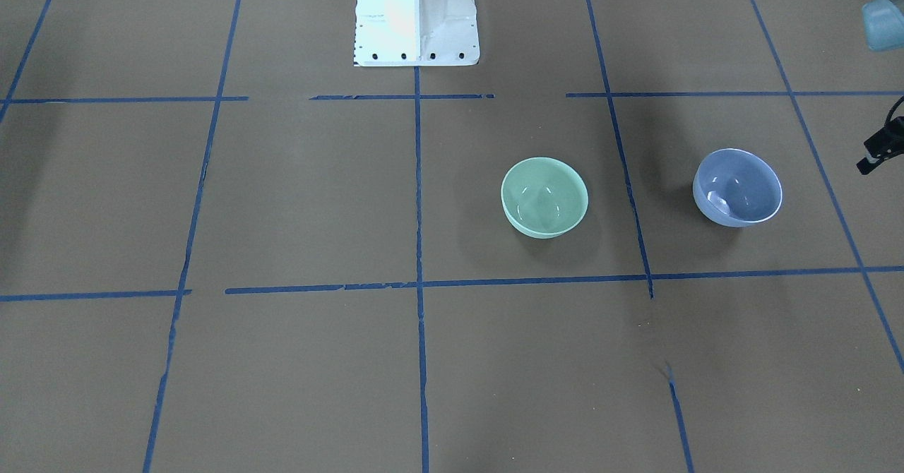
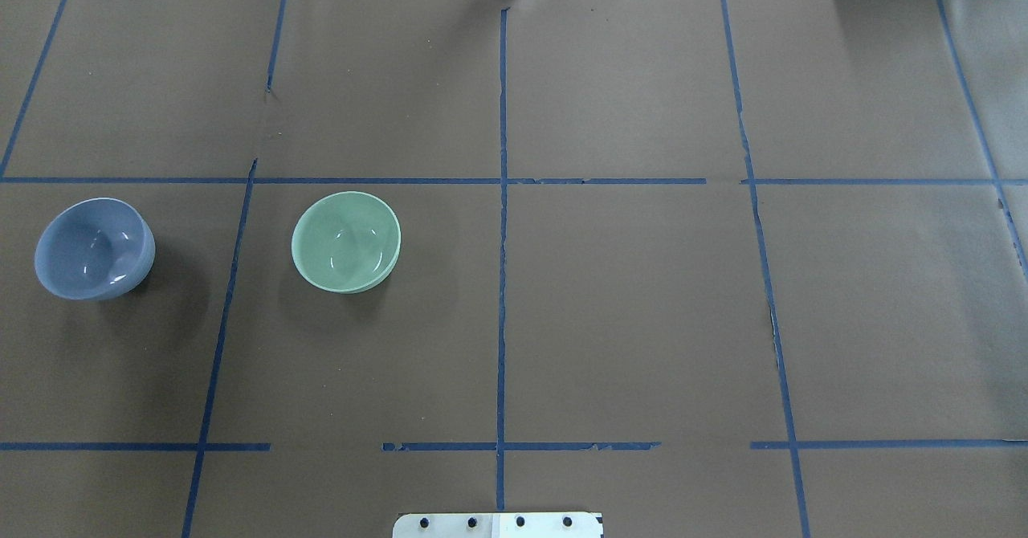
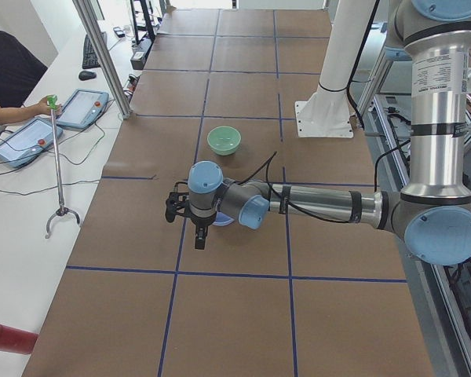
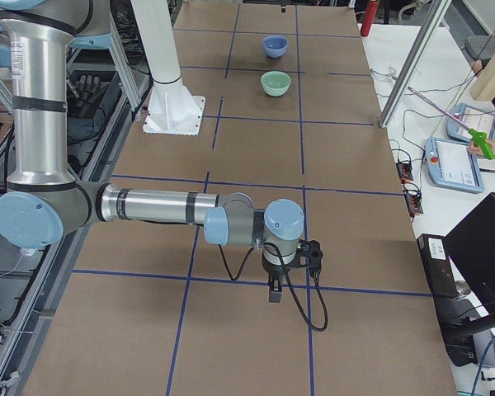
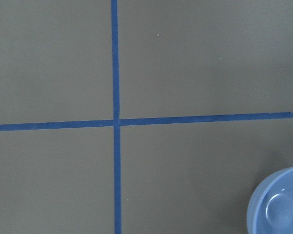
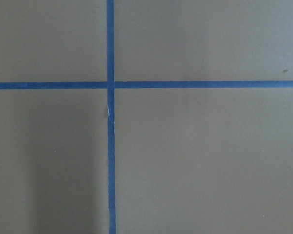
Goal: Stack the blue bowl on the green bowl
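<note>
The blue bowl stands upright and empty on the brown table, to the left in the overhead view. The green bowl stands upright and empty beside it, apart from it and nearer the table's middle. My left gripper hovers low beside the blue bowl, which shows at the lower right corner of the left wrist view. It is open. My right gripper hovers over bare table far from both bowls. It is open.
The white robot base stands at the table's edge behind the bowls. Blue tape lines grid the table. An operator at the side bench holds a grabber stick next to tablets. A red cylinder lies on that bench.
</note>
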You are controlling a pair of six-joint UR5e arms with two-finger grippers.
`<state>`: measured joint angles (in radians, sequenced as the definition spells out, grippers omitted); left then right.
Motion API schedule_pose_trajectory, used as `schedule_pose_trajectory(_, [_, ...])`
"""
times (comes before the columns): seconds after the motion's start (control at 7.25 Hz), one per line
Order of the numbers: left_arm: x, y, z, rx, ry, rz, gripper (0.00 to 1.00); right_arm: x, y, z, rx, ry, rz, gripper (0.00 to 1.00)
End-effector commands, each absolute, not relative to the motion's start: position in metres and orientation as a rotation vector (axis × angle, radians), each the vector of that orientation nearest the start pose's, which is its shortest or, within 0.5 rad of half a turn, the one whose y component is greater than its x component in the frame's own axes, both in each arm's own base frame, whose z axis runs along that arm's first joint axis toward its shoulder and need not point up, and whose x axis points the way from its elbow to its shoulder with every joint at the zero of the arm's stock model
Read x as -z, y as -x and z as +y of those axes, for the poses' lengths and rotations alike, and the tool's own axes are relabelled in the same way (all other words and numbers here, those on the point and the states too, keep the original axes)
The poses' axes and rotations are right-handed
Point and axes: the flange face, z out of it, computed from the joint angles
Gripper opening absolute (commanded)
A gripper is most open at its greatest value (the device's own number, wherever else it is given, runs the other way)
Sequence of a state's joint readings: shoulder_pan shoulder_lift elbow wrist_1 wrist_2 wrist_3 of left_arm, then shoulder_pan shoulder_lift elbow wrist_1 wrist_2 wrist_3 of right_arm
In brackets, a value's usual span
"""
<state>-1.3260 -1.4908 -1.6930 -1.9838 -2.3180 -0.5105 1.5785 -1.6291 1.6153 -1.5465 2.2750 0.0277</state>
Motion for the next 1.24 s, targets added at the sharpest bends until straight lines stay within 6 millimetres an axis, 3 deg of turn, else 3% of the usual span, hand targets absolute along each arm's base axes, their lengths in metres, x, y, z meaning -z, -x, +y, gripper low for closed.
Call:
schedule_pose_trajectory(0.0, [-0.591, -0.112, -0.474, 0.137, -0.097, 0.829, 1.00, -0.667, -0.072, -0.467, -0.030, -0.003, -0.704, 1.00])
schedule_pose_trajectory(0.28, [-0.591, -0.150, -0.465, 0.142, -0.083, 0.848, 1.00, -0.667, -0.072, -0.467, -0.030, -0.003, -0.704, 1.00])
schedule_pose_trajectory(0.83, [-0.624, -0.182, -0.455, 0.089, -0.067, 0.866, 1.00, -0.667, -0.072, -0.467, -0.031, -0.002, -0.704, 1.00])
schedule_pose_trajectory(0.97, [-0.624, -0.183, -0.454, 0.084, -0.072, 0.870, 0.88, -0.667, -0.072, -0.467, -0.030, -0.003, -0.704, 1.00])
schedule_pose_trajectory(1.1, [-0.622, -0.182, -0.455, 0.084, -0.075, 0.872, 0.50, -0.667, -0.072, -0.467, -0.031, -0.002, -0.704, 1.00])
